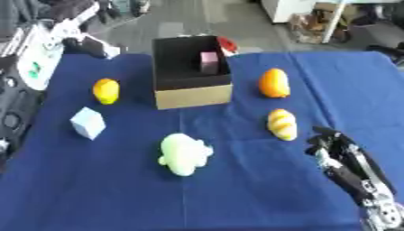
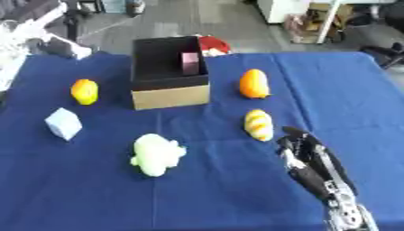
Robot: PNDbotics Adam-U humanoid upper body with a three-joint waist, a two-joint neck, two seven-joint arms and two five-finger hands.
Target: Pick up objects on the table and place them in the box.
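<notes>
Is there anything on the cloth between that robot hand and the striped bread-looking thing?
No, only bare blue cloth separates the right hand from the bread roll, clearest in the left eye view.

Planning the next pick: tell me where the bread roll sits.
The bread roll lies right of centre on the blue cloth, just below the orange fruit and just left of the right hand.

I counted one box (image 1: pixel 192 85) on the bench (image 1: pixel 236 189), with one pink block (image 1: pixel 209 62) inside it. Outside lay one lemon (image 1: pixel 106 90), one orange (image 1: pixel 274 83), one bread roll (image 1: pixel 282 124), one pale cube (image 1: pixel 88 122) and one green toy (image 1: pixel 184 154).
</notes>
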